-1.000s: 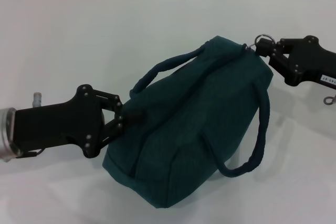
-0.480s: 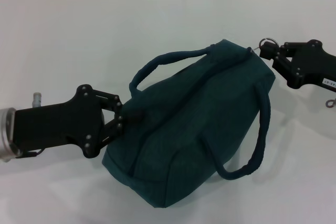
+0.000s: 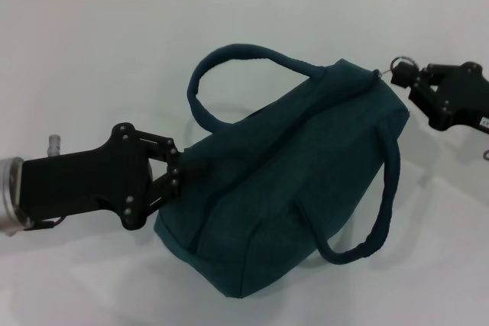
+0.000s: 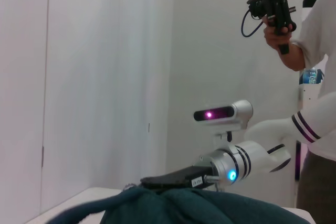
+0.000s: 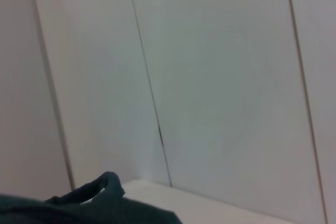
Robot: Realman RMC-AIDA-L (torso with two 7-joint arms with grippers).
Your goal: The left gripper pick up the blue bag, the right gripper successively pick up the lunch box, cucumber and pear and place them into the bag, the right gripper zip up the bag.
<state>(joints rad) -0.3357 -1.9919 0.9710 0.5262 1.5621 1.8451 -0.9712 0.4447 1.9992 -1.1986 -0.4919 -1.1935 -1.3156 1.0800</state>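
Note:
The blue bag [image 3: 290, 181] stands upright across the middle of the white table, its top seam drawn closed. My left gripper [image 3: 182, 171] is shut on the bag's left end. At the bag's far right corner, my right gripper [image 3: 403, 79] is shut on the zipper pull, whose metal ring [image 3: 403, 62] sticks out above the fingers. One handle [image 3: 229, 59] arches back over the table and the other [image 3: 382, 211] loops off the front right. Bag fabric [image 4: 184, 208] fills the bottom of the left wrist view, with the right gripper's housing [image 4: 176, 178] behind it. The lunch box, cucumber and pear are out of view.
The white table [image 3: 114, 59] runs back to a wall seam. A small metal hook [image 3: 485, 154] shows at the right edge. In the left wrist view a person [image 4: 315, 77] stands beyond the table holding a black handheld device.
My right gripper has moved right with the zipper pull, stretching the bag's corner that way. The far handle has swung up and back. My left gripper has held still.

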